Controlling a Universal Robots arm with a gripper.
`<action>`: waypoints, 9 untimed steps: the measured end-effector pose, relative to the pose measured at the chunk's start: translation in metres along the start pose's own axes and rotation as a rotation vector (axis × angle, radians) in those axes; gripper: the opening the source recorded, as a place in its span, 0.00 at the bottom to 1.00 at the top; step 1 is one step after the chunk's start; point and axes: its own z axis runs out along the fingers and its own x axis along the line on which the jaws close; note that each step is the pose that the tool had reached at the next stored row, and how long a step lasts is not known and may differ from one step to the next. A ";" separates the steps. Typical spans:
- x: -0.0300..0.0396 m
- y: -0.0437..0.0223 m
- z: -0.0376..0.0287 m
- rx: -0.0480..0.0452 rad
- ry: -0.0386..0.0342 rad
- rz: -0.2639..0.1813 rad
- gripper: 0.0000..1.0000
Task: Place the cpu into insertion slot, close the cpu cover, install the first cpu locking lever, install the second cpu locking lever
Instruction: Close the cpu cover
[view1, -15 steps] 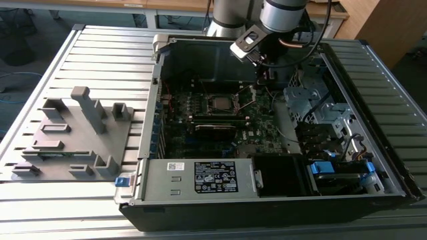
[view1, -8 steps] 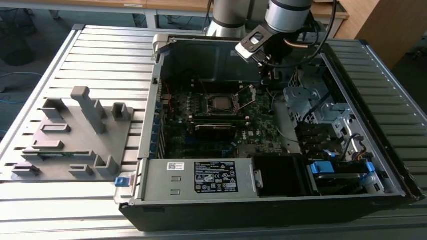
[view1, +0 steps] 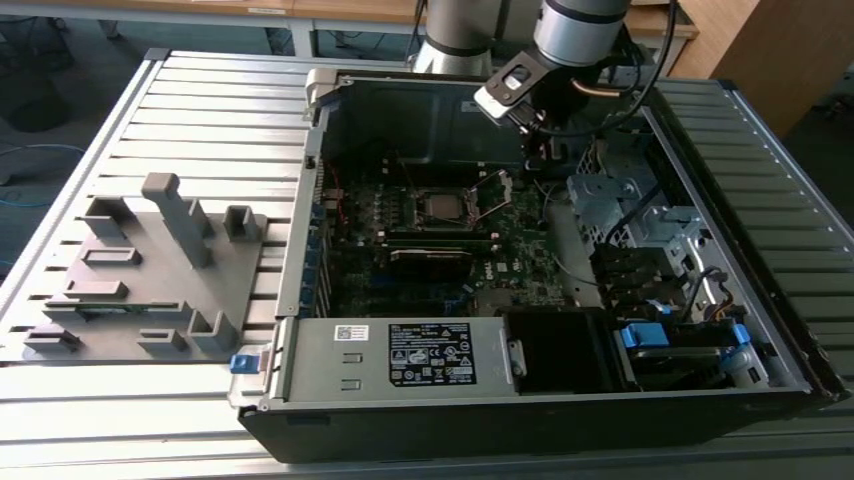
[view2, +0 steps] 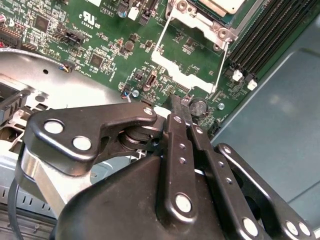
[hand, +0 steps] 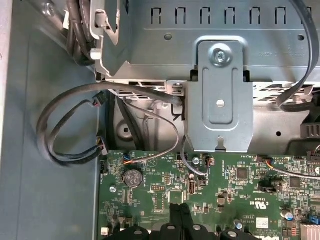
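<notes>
The arm reaches down into the open computer case (view1: 747, 330), which lies on the slatted counter (view1: 214, 110). Its tool (view1: 541, 150) hangs above the green motherboard (view1: 527, 265), on the exterior view's right of the socket area. In the second wrist view the tool (view2: 179, 102) has its two black fingers (view2: 175, 130) pressed together with nothing between them, the tips poised just over the board beside a round coin battery (view2: 199, 106).

The cpu (view1: 445, 207) sits flat in the insertion slot (view1: 419, 208), near the middle of the board, silver top facing up. The cpu cover (view2: 187, 75) is swung open (its windowed frame tips away from the socket toward the tool), and thin wire levers (view2: 160, 42) run along its sides, not locked down. The tool's tips are close to the cover's free edge; whether they touch it cannot be told.

On the exterior view's left, a grey fixture plate (view1: 147, 270) rests on the counter, well apart from the case. A labelled grey power-supply box (view1: 400, 355) fills the case's near edge.
</notes>
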 end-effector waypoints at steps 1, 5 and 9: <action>0.0000 0.0000 0.0005 0.0001 -0.0001 0.000 0.10; 0.0000 -0.0001 0.0038 0.0001 -0.0002 0.000 0.10; -0.0001 -0.0001 0.0073 0.0001 -0.0007 0.000 0.10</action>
